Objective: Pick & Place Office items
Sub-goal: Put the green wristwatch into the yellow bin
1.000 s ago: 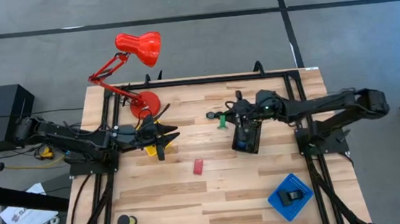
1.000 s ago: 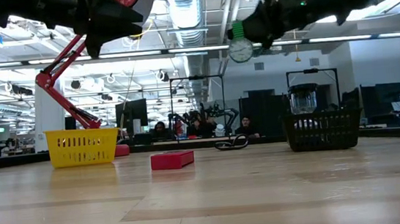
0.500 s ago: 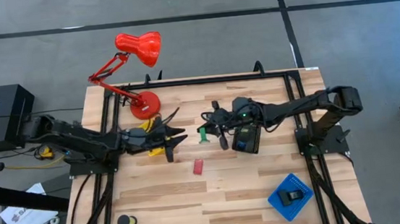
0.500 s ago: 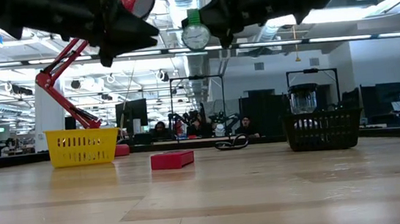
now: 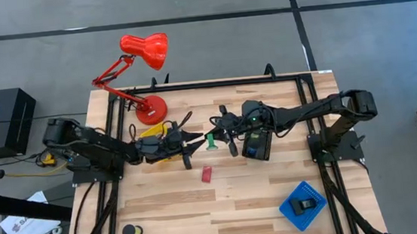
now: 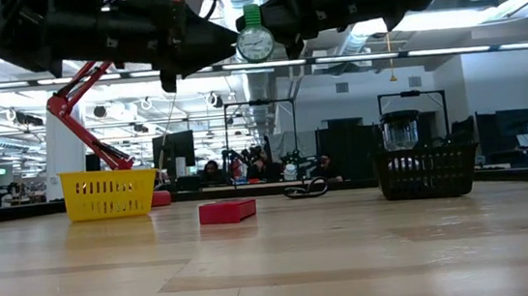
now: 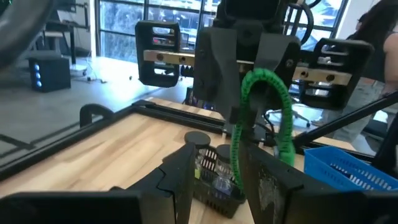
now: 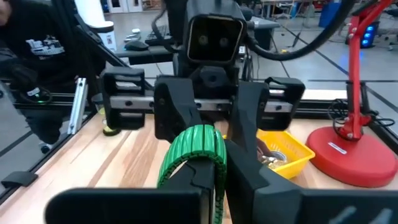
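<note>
While the left gripper (image 5: pixel 189 143) reaches in over the table (image 5: pixel 276 202) from the yellow tray (image 5: pixel 157 130) side, its jaws spread on either side of the green piece (image 5: pixel 211 141), that piece hangs in mid-air above the red block (image 5: pixel 207 174), pinched tight in the pressed-together jaws of the right gripper (image 5: pixel 222 137). To me it looks like a hand-over. If the right lets go before the left has closed, the piece could drop and roll.

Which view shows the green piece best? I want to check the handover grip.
The right wrist view: the green piece sits close up, pinched in the right gripper. Left wrist shows its curved edge; low view its top and a white dial; high view only a speck.
</note>
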